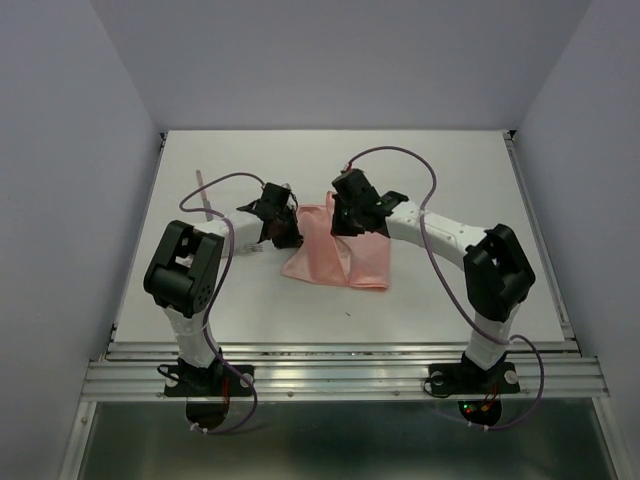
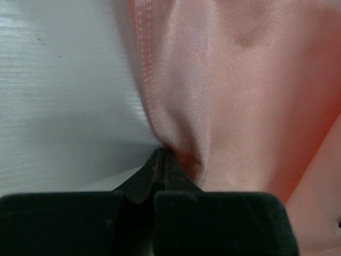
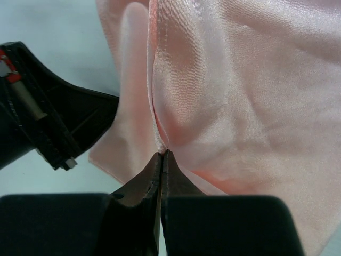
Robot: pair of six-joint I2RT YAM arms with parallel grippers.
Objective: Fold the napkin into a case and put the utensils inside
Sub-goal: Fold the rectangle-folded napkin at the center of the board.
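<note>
top external: my left gripper (image 1: 284, 231) and right gripper (image 1: 346, 224) both pinch the napkin (image 1: 340, 262); i fear thin cloth slipping free or folding crooked under uneven pulls.

Your left gripper (image 1: 287, 235) and right gripper (image 1: 343, 225) crowded over the napkin (image 1: 340, 262), open table (image 1: 470, 170) to your right, utensils (image 1: 205, 195) far left.

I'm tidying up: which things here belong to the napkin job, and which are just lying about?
Job: napkin, pinched by left gripper and right gripper; thin utensil at far left.
Lying about: nothing I can identify on the table.
</note>
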